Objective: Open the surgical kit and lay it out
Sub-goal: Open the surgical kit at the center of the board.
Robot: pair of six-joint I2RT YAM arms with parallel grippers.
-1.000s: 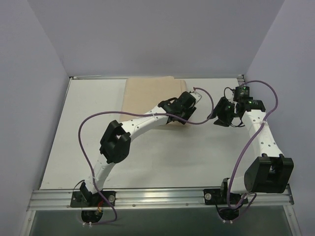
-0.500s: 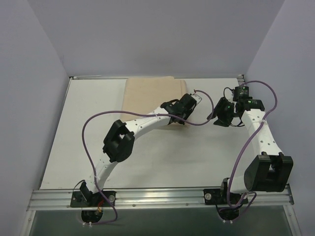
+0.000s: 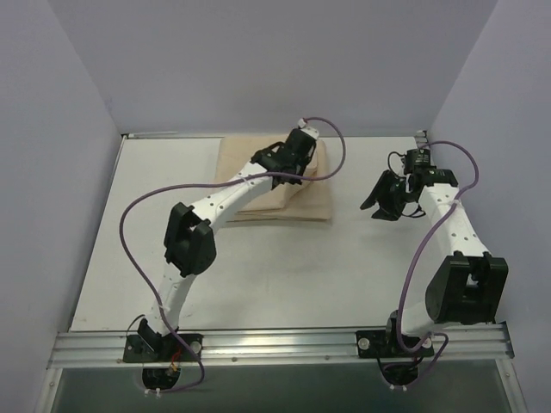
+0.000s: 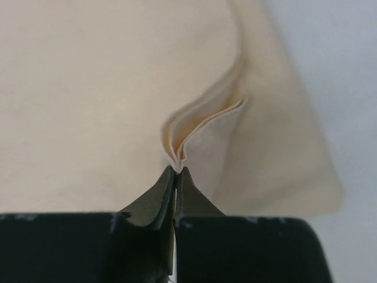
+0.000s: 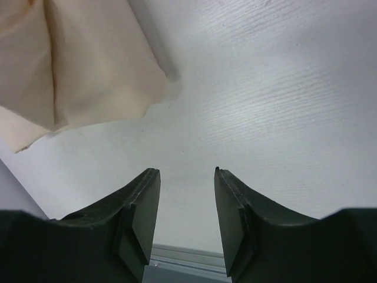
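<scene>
The large beige cloth wrap lies folded on the far middle of the white tabletop, its inside hidden. The left claw is clamped on a raised fold of it; the right claw has its jaws apart.

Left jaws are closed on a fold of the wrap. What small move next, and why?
Probably lift the left gripper slightly and draw the pinched fold outward to peel that layer open. Its jaws are shut on a doubled edge of the beige cloth wrap, which lies folded, and the right gripper hangs open over the table, holding nothing.
</scene>
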